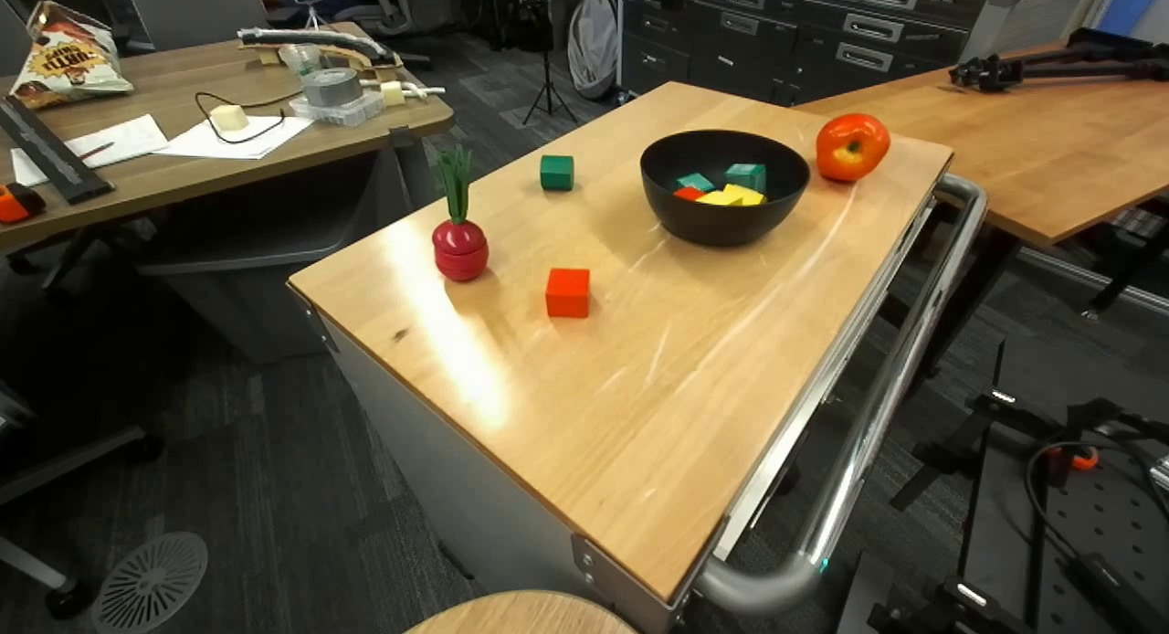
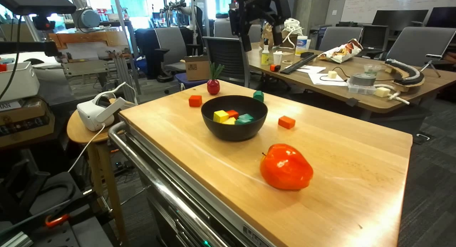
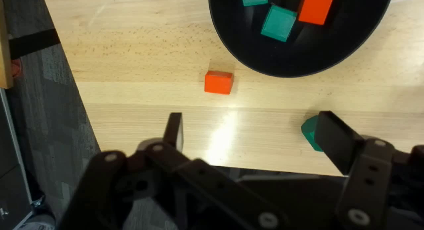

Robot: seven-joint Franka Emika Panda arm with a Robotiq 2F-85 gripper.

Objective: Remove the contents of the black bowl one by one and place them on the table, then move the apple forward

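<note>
in the black bowl (image 2: 235,132) we see two green blocks (image 3: 279,23), an orange-red block (image 3: 315,7) and yellow blocks (image 2: 220,116), gathered close together; the bowl stands upright on the light wood bench (image 2: 342,147); near the bowl, apart from its wall, we find a loose orange-red block (image 3: 218,84); a faceted green piece (image 1: 556,173) lies on the bench too, apart from both the bowl and that block; we also have an orange-red cube (image 1: 568,293) and, across a gap, the dark red fruit (image 1: 460,253), upright with its tall green stem (image 1: 456,182) pointing up; on the opposite side of the bowl from those two we have the apple (image 2: 286,167), a large orange-red fruit resting on the bench near the bowl, apart from it; our tool (image 3: 253,132) is released, its fingers (image 3: 336,142) spread wide; in the wrist view one finger hides part of the faceted green piece, and in an exterior view we see the tool hanging well above the level of the bench; a grey metal rail (image 1: 881,415) runs along one edge of the bench; beyond the bench we make out a cluttered desk (image 1: 187,72) with a snack bag (image 1: 71,58), sheets of paper (image 1: 196,143) and a grey tape roll (image 1: 332,88); in an exterior view we also note a white headset (image 2: 94,113) on a round wooden stool (image 2: 74,127).
</note>
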